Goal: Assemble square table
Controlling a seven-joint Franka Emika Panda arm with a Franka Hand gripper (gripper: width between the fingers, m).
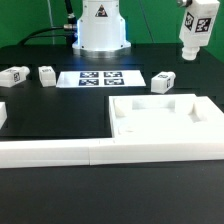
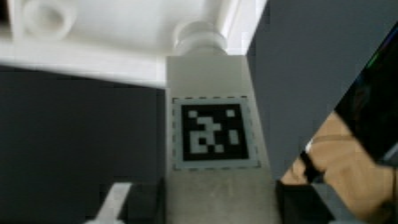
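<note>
Holding a leg clamped in my pincer above a corner of the white slab, I worry a tilted grip jams it entering a socket of the slab.

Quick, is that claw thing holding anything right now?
Gripper: closed, holding a white tagged leg in the air.

Far centre: arm base white, glossy, rounded cylinder, wider at foot. Dark triangular marking on front face, detail too small to read. Black cables leave base toward exterior view's left; second dark cable rises just beside base. Far, exterior view's right: gripper holds white tagged leg, fingers cut off by frame.
</note>
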